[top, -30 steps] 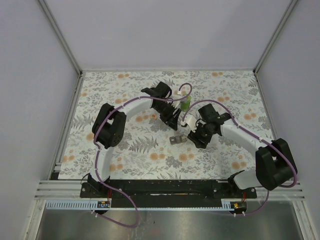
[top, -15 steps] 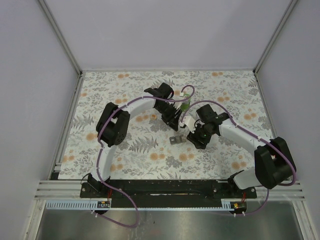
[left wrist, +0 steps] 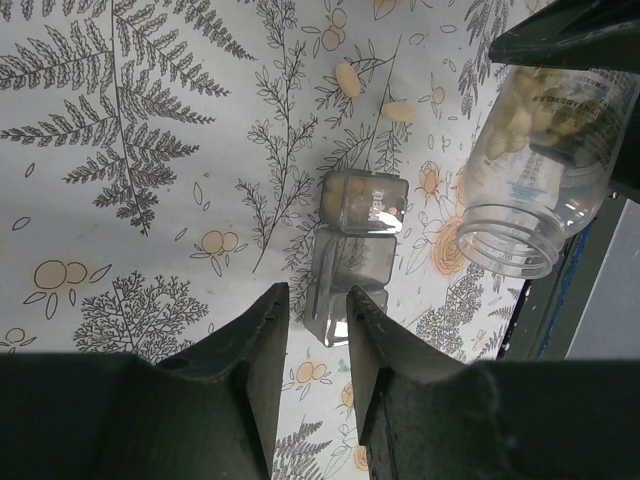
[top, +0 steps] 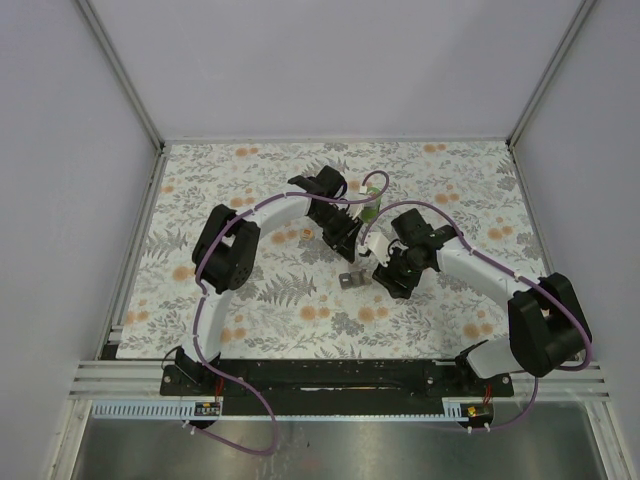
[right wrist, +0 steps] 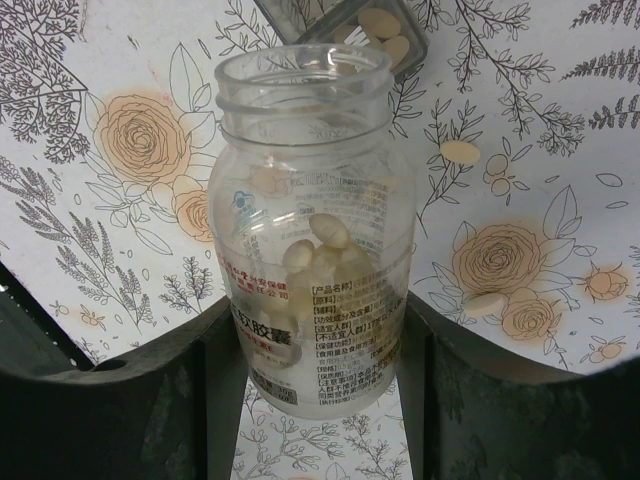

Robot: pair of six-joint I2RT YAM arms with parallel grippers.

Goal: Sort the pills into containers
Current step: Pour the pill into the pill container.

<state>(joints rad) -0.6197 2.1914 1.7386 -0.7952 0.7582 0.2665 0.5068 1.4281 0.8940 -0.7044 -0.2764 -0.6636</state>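
Note:
My right gripper is shut on a clear pill bottle, uncapped, tilted mouth-down, with several pale pills inside. Its mouth is just short of a small grey pill box that holds a few pills. In the left wrist view the pill box lies open, its lid folded toward my left gripper. That gripper is narrowly open and empty, hovering just short of the lid. The bottle is to the right of the box. In the top view both grippers flank the box.
Loose pale pills lie on the floral mat: two beyond the box and two right of the bottle. A green bottle stands behind the left gripper. The frame rail runs along the near edge.
The left gripper has shifted slightly right and toward the pill box. The right gripper with the bottle has edged a little left toward the box.

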